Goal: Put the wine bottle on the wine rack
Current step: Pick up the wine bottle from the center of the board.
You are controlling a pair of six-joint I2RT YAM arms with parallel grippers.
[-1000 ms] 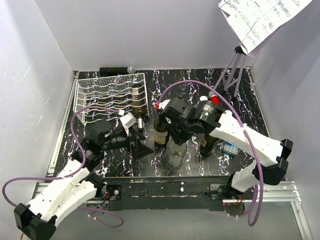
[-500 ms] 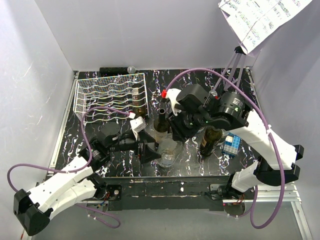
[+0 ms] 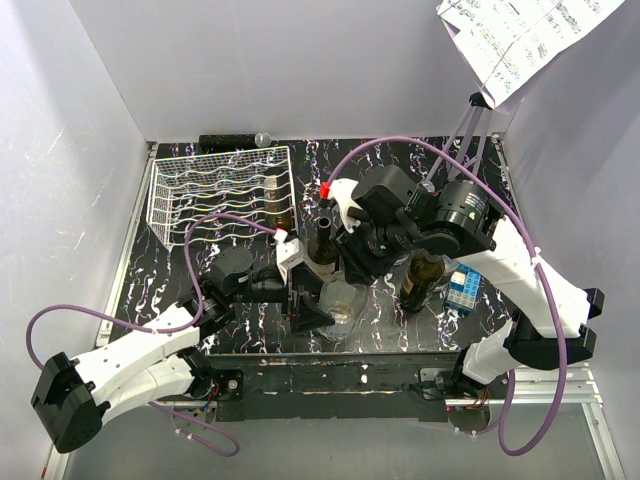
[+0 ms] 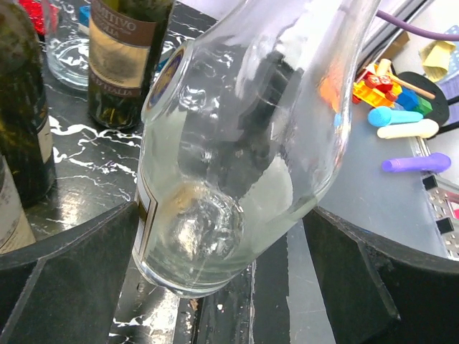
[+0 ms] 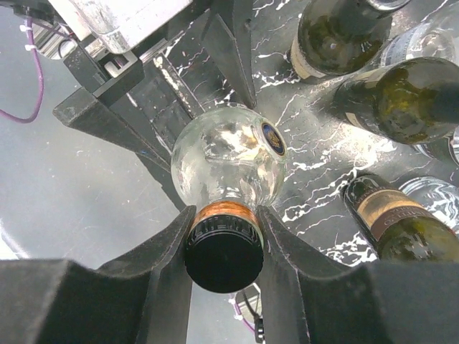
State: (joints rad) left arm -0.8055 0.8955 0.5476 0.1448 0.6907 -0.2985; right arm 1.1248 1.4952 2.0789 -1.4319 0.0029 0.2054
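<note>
Wine bottle [image 3: 342,300]: clear glass, tilted, front-middle of the table [image 3: 240,335], close to standing dark bottles [image 3: 322,250]. Right gripper [image 5: 224,218] has its jaws part-closed, pinching the neck just under the black cap [image 5: 224,261]. Left gripper [image 4: 222,240] has its jaws spread wide either side of the bottle's base, gripping nothing. Step looks like a handover or two-arm carry setup. Wine rack [image 3: 215,195] is back-left, well apart. Next move likely: left closes on the base, then lay the bottle flat into a free cradle, clear of its neighbours.

The table [image 3: 160,285] is black with white marbled streaks; the wine rack [image 3: 215,195] is white; the clear bottle [image 5: 229,154] has a black cap [image 5: 224,261].
</note>
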